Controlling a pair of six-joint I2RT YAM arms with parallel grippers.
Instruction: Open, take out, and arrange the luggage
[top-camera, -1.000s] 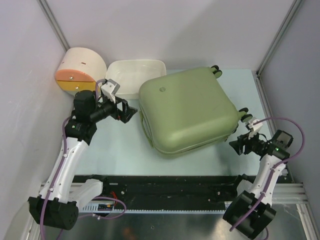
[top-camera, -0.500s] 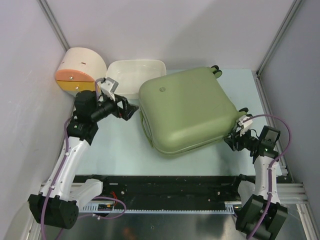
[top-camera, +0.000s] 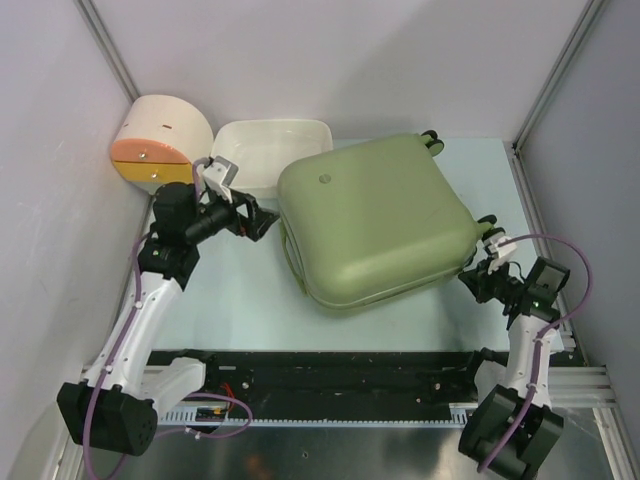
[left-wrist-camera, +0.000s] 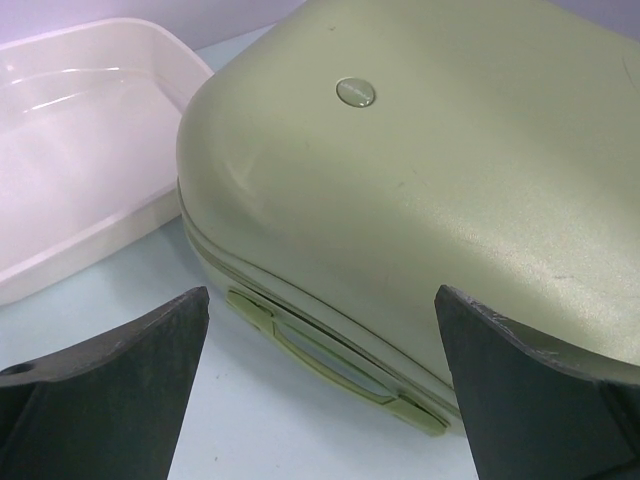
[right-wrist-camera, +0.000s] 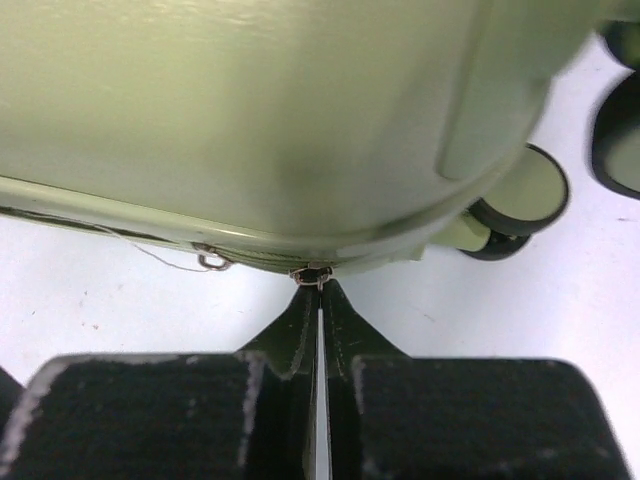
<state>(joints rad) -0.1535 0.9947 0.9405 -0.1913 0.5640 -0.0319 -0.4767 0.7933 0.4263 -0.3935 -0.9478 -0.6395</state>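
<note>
Right jaws pinch the zip pull (right-wrist-camera: 312, 272) at the luggage (top-camera: 372, 220) seam — left jaws gape wide.

You see the luggage (top-camera: 375, 220) as a hard olive plastic shell, smooth w/ soft satin sheen. At its 6 o'clock edge, rt wrist view, the zip pull (right-wrist-camera: 312, 272) is bare shiny metal. At the case's 10 o'clock, the tub (top-camera: 270, 150) is glossy white plastic. The table (top-camera: 240, 290) is smooth, matt. On your left gripper (left-wrist-camera: 320, 292), the fingers (left-wrist-camera: 110, 390) are matt black, faintly grainy.
</note>
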